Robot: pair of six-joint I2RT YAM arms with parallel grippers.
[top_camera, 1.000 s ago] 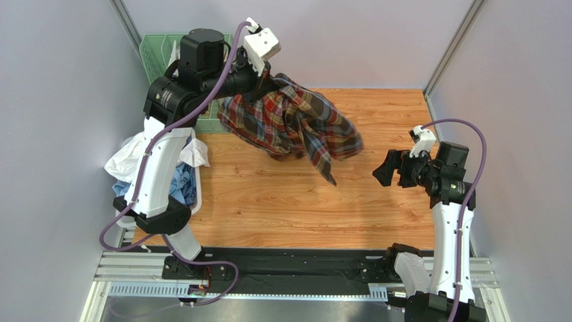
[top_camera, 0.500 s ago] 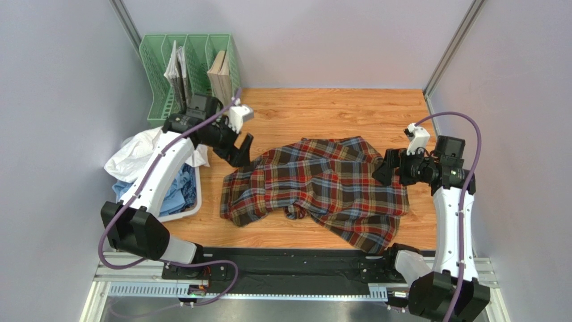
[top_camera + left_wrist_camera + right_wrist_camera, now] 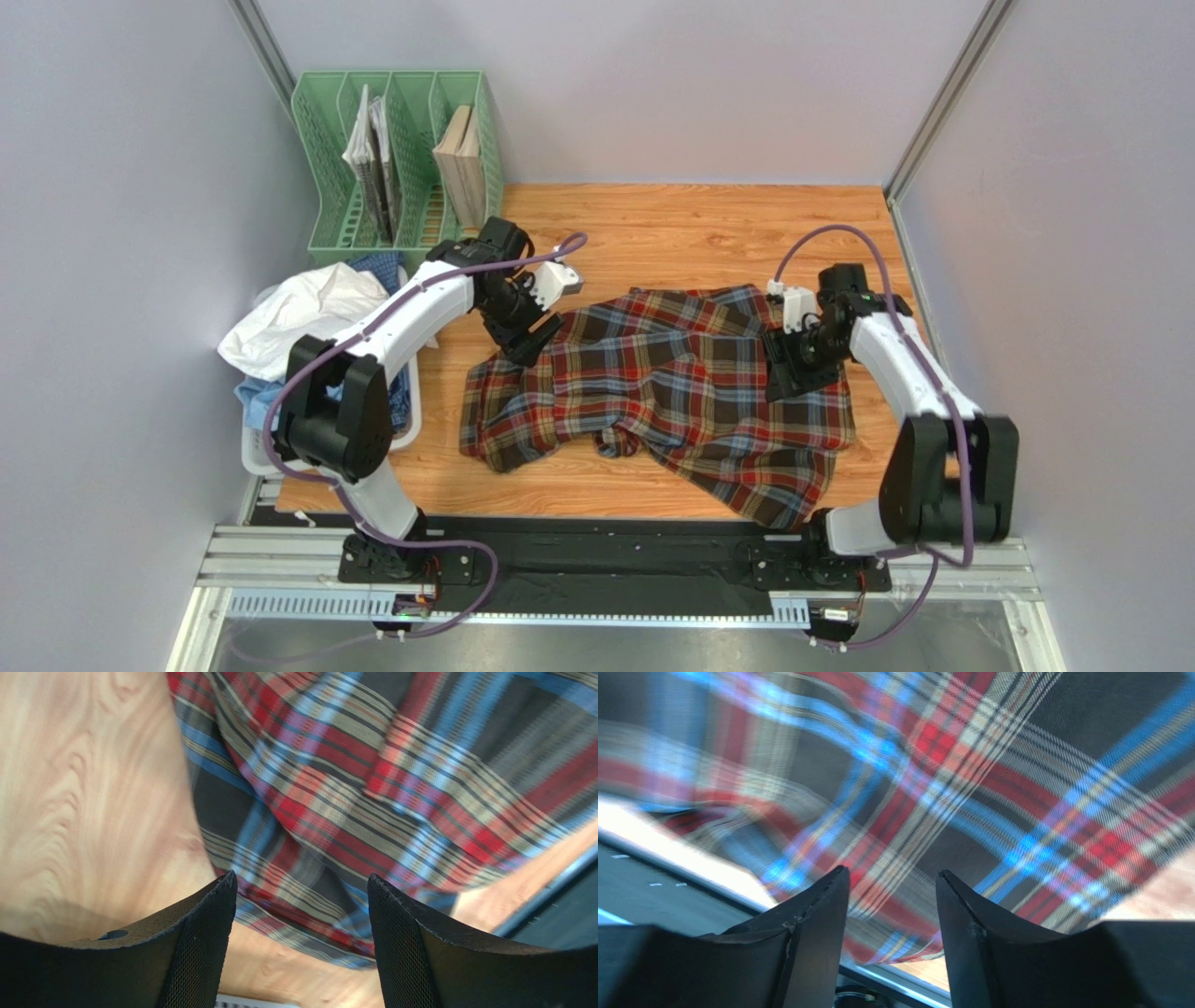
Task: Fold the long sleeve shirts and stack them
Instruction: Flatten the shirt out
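The tartan long sleeve shirt [image 3: 673, 399] lies crumpled but spread across the middle of the wooden table. My left gripper [image 3: 530, 336] hovers at its upper left edge with its jaws open, and plaid cloth [image 3: 393, 777] shows below and beyond the fingers. My right gripper [image 3: 786, 375] is low over the shirt's right side. Its jaws stand apart with a narrower gap, and mostly the plaid cloth [image 3: 948, 777] shows underneath. A white shirt [image 3: 312, 305] and a light blue shirt [image 3: 261, 402] are heaped in a basket at the left.
A green file rack [image 3: 393, 147] with papers stands at the back left. The white basket [image 3: 253, 451] sits at the table's left edge, under the left arm. Grey walls close in on both sides. The black rail [image 3: 617, 553] runs along the near edge.
The left gripper let go of the tartan shirt it held aloft, and the shirt now lies on the table. Both arms came down over it. The right jaws have narrowed.
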